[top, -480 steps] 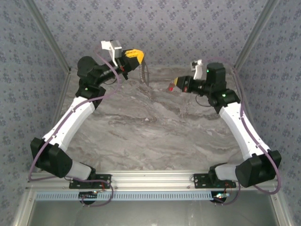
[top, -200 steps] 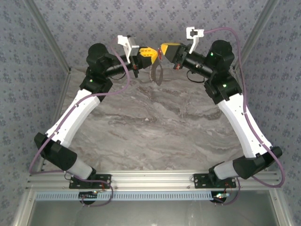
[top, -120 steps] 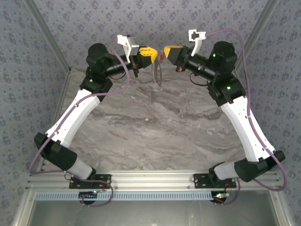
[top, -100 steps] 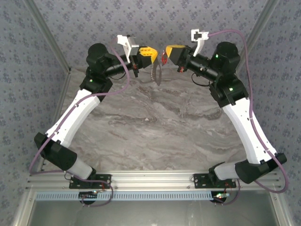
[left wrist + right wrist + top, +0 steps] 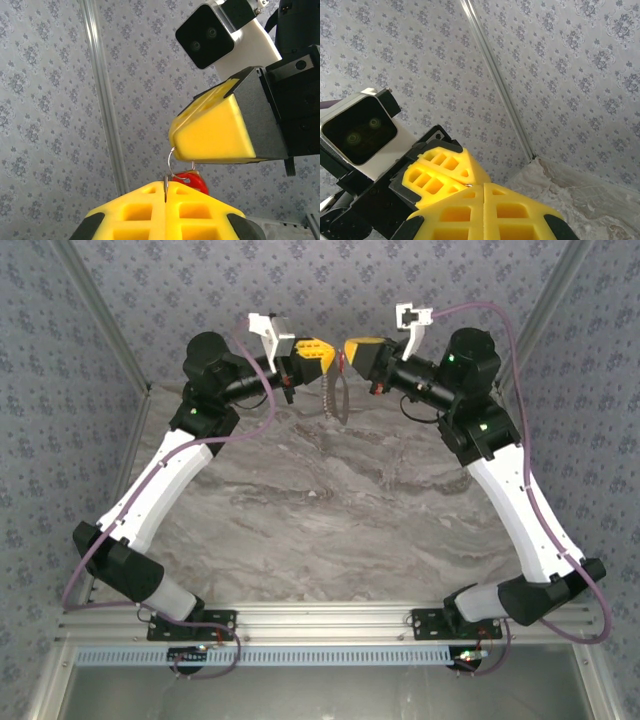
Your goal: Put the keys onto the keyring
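High over the table's far edge, my left gripper [image 5: 328,356] and right gripper [image 5: 348,350] almost meet tip to tip. The left gripper [image 5: 165,189] is shut on the thin edge of the keyring, whose pale loop [image 5: 336,395] hangs below it in the top view. A red key head [image 5: 194,179] with a small wire ring [image 5: 171,159] sits just under the right gripper's yellow fingers [image 5: 215,130]. The right gripper [image 5: 484,189] is shut, its tips just short of the left gripper's fingers [image 5: 440,175]; the key is hidden in the right wrist view.
The marble table [image 5: 330,510] lies below both arms. Patterned walls enclose the back and sides, with a metal corner post [image 5: 102,100] behind the grippers. The left wrist's camera housing [image 5: 357,131] is close to my right gripper.
The right gripper rose to the height of the left one and they came together. In the last half second the right gripper edged left toward the left one, and the hanging loop turned narrower.
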`<action>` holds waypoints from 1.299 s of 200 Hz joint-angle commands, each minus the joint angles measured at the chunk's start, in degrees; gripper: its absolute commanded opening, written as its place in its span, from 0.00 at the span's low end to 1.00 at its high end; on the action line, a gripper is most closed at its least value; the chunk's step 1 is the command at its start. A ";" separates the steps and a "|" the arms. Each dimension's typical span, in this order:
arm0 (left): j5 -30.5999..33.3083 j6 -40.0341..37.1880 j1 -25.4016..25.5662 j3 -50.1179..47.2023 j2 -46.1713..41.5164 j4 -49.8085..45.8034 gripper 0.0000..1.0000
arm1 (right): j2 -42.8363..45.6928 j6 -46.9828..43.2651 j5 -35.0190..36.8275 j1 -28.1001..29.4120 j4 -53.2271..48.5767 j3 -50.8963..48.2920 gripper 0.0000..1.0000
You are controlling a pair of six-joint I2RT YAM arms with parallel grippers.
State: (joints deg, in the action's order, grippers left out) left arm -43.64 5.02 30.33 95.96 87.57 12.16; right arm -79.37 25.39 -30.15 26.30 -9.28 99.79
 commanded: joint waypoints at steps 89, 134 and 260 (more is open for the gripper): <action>0.03 0.81 0.04 0.34 -1.50 4.15 0.00 | -1.57 -1.04 1.28 2.17 0.12 2.90 0.00; -0.14 1.47 0.16 -0.07 -1.97 5.31 0.00 | -1.18 0.40 1.75 -0.04 1.09 0.18 0.00; 1.74 4.22 0.35 -1.37 -1.53 9.65 0.00 | -2.76 7.34 -8.29 -2.68 6.10 -2.83 0.00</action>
State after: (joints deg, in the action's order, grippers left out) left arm -42.41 7.75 30.39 94.56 87.55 16.47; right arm -80.75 30.17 -34.44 23.70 -4.86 96.23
